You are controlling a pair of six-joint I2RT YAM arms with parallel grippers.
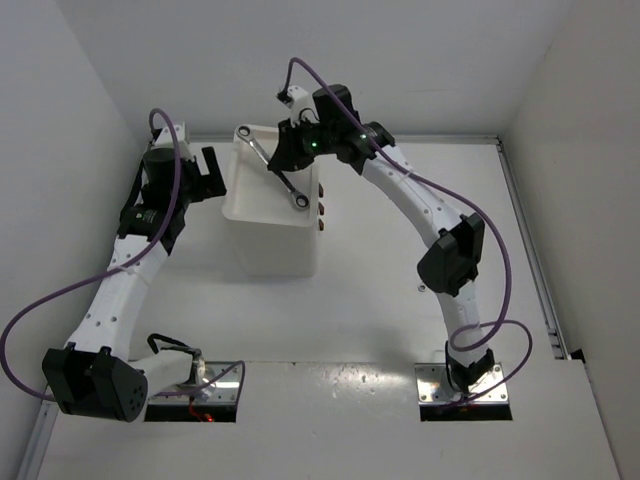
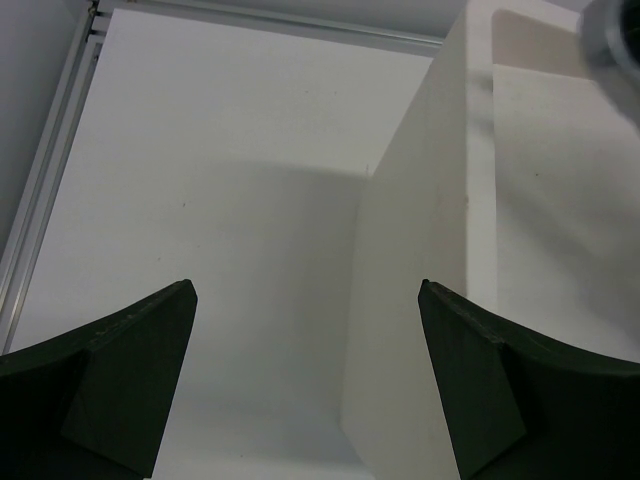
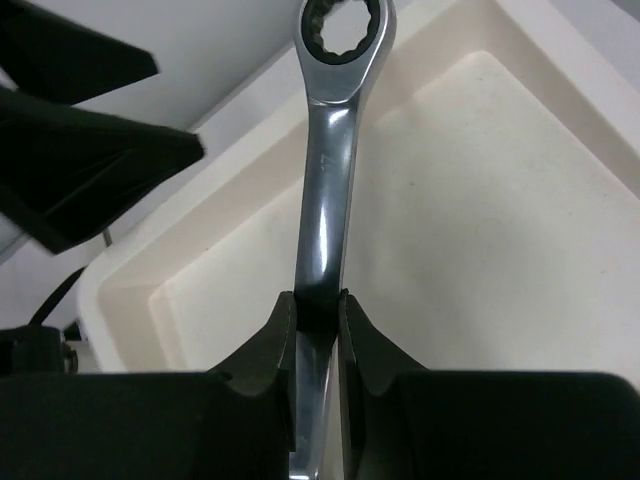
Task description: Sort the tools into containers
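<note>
A tall white box (image 1: 268,235) stands mid-table, with a shallow tray top (image 1: 250,195) and dark knobs (image 1: 322,208) on its right face. My right gripper (image 1: 283,152) is shut on a silver ring-ended wrench (image 1: 278,172) and holds it tilted over the tray. In the right wrist view the fingers (image 3: 317,300) pinch the wrench shaft (image 3: 328,190) above the tray floor (image 3: 480,210). My left gripper (image 1: 212,176) is open and empty by the box's left wall (image 2: 420,300). Pliers and scissors are out of view; the other wrench's ring end shows on the table by my right arm.
White walls close in on the left, back and right. A metal rail (image 1: 530,250) runs along the table's right edge, and another (image 2: 50,170) shows at the left in the left wrist view. The wrench's ring end (image 2: 615,30) shows blurred at that view's top right.
</note>
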